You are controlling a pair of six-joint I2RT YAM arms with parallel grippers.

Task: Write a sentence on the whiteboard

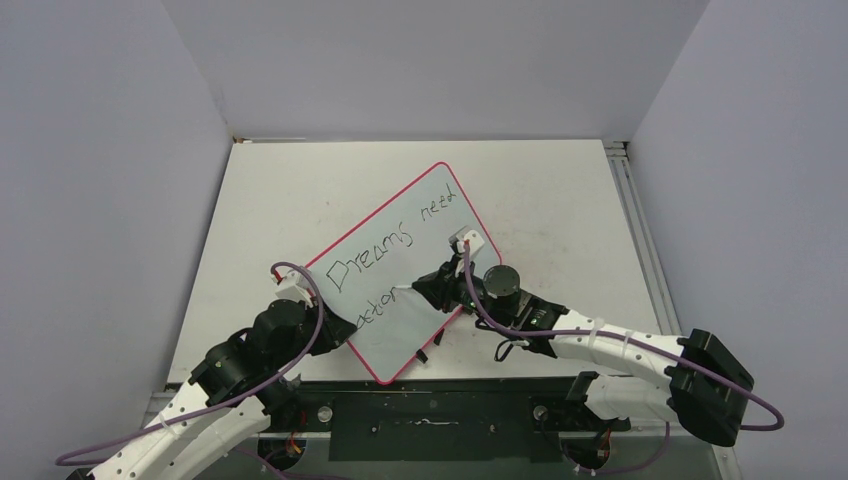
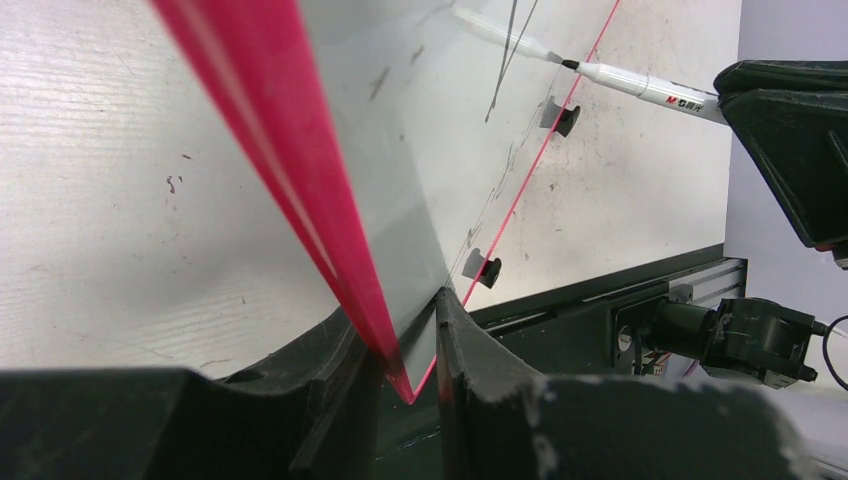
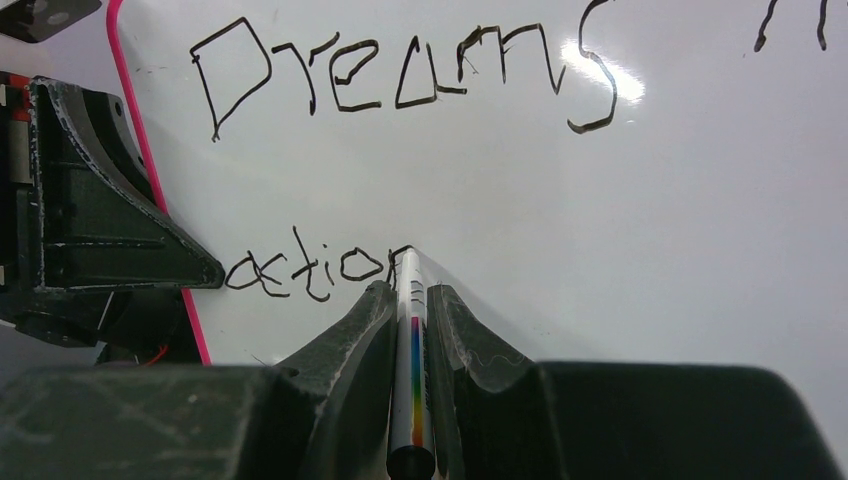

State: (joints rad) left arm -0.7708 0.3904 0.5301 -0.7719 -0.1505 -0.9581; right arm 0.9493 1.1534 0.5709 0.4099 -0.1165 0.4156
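A pink-rimmed whiteboard stands at a slant by the desk's near edge, well apart from its far and right edges. The left fingers clamp its rim. The right fingers grip a marker, its tip touching the board at the "n" of "action". The sentence reads "Dreams need action".

One whiteboard; one marker; three written words

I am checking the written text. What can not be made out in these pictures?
- Right wrist view: the top edge cuts off the word after "Dreams".
- Left wrist view: the whiteboard is seen too obliquely; writing unreadable.
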